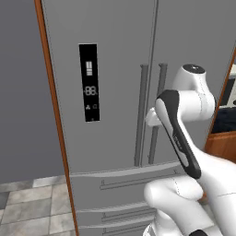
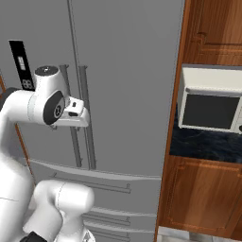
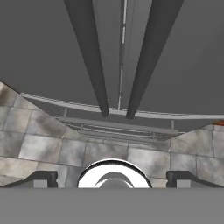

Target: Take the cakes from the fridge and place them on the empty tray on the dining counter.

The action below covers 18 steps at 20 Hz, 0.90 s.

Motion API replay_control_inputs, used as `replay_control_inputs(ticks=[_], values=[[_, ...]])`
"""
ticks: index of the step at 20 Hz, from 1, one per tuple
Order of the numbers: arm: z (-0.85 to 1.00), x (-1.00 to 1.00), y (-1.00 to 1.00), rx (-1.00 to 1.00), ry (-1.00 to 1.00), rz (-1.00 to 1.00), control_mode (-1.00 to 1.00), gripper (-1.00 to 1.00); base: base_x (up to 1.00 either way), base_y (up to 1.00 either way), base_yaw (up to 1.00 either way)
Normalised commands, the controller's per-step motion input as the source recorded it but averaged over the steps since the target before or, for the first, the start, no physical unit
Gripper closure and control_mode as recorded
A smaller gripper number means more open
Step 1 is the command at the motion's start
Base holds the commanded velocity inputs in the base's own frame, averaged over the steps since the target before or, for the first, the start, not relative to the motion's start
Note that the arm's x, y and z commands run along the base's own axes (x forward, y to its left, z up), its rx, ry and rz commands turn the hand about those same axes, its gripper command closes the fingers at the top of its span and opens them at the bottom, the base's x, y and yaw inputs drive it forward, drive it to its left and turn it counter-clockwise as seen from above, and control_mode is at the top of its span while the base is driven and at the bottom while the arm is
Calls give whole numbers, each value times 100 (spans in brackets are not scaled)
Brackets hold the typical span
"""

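Fridge doors stand shut: a tall grey French-door fridge takes up most of the scene, its two vertical bar handles side by side at the centre seam, a black display panel on the left door, and pull-out drawers below. Cakes, blue tray and dining counter are not in sight; the cakes are presumably behind the closed doors. The white arm reaches toward the fridge, its hand held near the handles at about mid-door height. Seen from the hand camera, the gripper has its jaws spread wide and empty, the two dark fingertips far apart, with both handles ahead and between them but not touched. To the right of the fridge, brown wooden cabinets frame a white microwave on a dark counter shelf. Grey floor tiles lie at the near left. Judged from this, the task is barely begun: a door must be opened, both cakes taken out and carried to the tray.
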Motion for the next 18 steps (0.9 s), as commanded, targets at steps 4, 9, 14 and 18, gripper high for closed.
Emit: replay_control_inputs(ticks=[4,9,14,18], values=[[-35,-36,0,0,-12,0,-100,-100,0,0,0],[-14,-21,0,0,-19,0,-100,-100,0,0,0],[-7,-2,-7,0,-37,0,-100,-100,0,0,0],[0,0,-9,0,-22,-1,-100,-100,0,0,0]])
